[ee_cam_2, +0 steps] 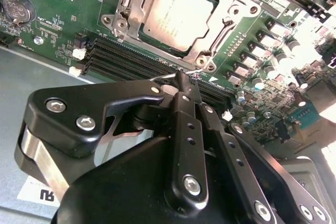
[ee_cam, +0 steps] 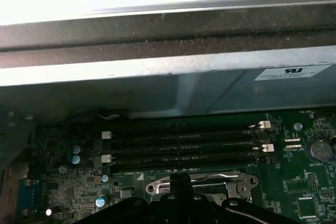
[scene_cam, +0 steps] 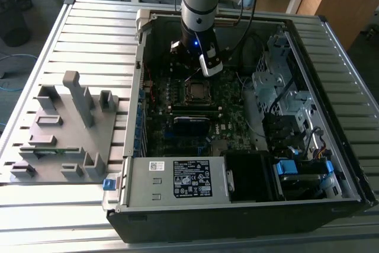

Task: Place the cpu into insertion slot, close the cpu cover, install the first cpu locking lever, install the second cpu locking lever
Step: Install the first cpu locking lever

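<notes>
Closed cpu cover (ee_cam_2: 132, 1) over cpu (ee_cam_2: 176, 11), gripper (ee_cam_2: 182, 82) at locking lever (ee_cam_2: 157, 78).
Its fingers (ee_cam_2: 185, 106) pressed together, tips at the lever's wire end beside memory slots (ee_cam_2: 126, 59).

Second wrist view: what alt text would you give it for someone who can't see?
A shut black gripper has its tip by the edge of a silver cpu cover, closed over the cpu on a green motherboard, with black memory slots alongside.
</notes>
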{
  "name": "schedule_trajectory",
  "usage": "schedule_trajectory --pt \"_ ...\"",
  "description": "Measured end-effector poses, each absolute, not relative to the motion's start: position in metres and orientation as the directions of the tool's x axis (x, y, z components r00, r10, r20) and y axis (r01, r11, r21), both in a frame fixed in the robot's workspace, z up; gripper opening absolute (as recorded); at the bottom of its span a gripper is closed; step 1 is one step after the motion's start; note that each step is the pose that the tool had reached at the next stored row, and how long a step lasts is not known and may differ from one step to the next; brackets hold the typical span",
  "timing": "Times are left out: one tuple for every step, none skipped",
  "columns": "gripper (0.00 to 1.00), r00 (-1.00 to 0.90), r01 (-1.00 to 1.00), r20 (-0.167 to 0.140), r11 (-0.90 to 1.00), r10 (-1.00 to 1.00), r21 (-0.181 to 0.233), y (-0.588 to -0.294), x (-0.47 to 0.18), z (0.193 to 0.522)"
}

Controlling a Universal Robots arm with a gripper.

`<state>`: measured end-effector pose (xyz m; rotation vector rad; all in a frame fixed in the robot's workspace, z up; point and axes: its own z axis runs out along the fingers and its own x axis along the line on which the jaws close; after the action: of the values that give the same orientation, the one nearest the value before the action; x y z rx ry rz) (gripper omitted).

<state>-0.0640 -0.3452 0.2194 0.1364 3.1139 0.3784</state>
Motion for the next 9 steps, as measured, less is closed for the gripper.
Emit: schedule_trajectory --pt "0.10 -0.996 0.086 0.008 0.967 0.086 0.239 -0.3452 -0.0640 0.2192" --pt "0.10 -0.996 0.086 0.008 0.967 0.086 0.239 -0.3452 -0.0640 0.2191" --pt "0.10 -0.996 0.086 0.008 0.967 0.086 0.239 -0.3452 -0.0640 0.2191" --pt "0.10 -0.996 0.086 0.007 0.967 0.086 0.239 -0.3451 -0.0635 0.2189" --pt "0.10 -0.996 0.086 0.007 0.967 0.087 0.240 -0.3451 -0.0622 0.2186" --pt "0.10 -0.996 0.086 0.007 0.967 0.087 0.240 -0.3451 -0.0605 0.2184" --pt "0.10 -0.996 0.086 0.007 0.967 0.086 0.240 -0.3452 -0.0588 0.2182" --pt "0.10 -0.996 0.086 0.007 0.967 0.086 0.240 -0.3452 -0.0574 0.2180" --pt "0.10 -0.996 0.086 0.008 0.967 0.086 0.239 -0.3452 -0.0565 0.2179"
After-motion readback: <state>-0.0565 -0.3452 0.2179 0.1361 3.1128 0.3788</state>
